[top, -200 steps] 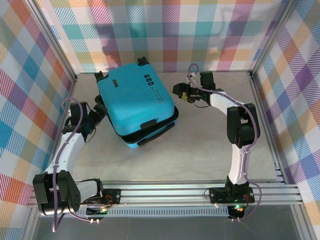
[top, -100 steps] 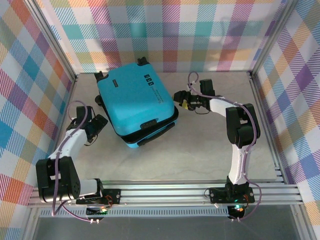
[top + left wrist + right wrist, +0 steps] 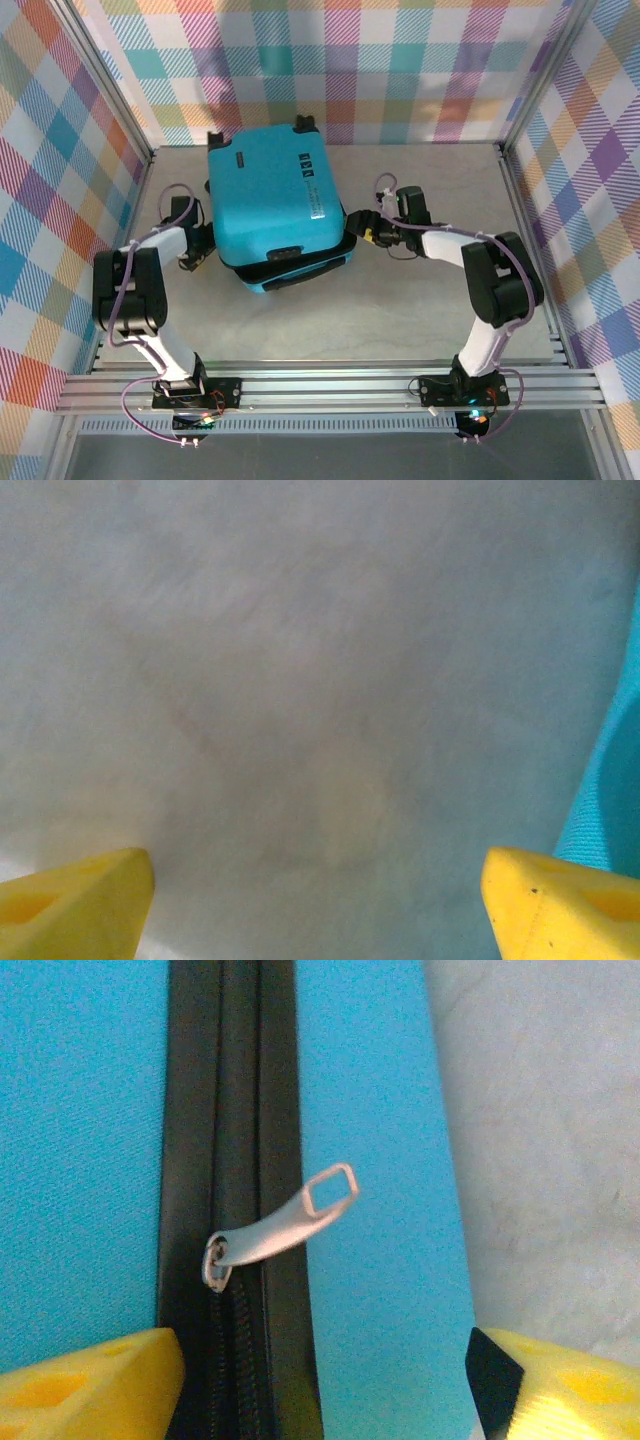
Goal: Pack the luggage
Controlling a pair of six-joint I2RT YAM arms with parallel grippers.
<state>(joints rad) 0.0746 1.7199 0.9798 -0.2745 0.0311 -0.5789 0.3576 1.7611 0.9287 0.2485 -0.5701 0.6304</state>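
Note:
The luggage (image 3: 272, 200), a turquoise hard-shell suitcase, lies flat and closed in the middle of the table, its black zipper seam (image 3: 300, 262) along the near side. My left gripper (image 3: 200, 246) sits low beside its left side. In the left wrist view it (image 3: 320, 910) is open over bare table, with the turquoise shell (image 3: 612, 780) at the right edge. My right gripper (image 3: 360, 230) is at the suitcase's right side. In the right wrist view it (image 3: 320, 1390) stands open in front of the black seam (image 3: 225, 1110), where a silver zipper pull (image 3: 285, 1225) sticks out, untouched.
Plaid walls and aluminium frame posts (image 3: 120, 100) close in the table on the left, back and right. A rail (image 3: 330, 385) with both arm bases runs along the near edge. Bare tabletop (image 3: 330, 320) lies in front of the suitcase.
The suitcase has turned and shifted slightly toward the back right. My left arm swung in against its left side. My right gripper dropped down to its right side, facing the zipper.

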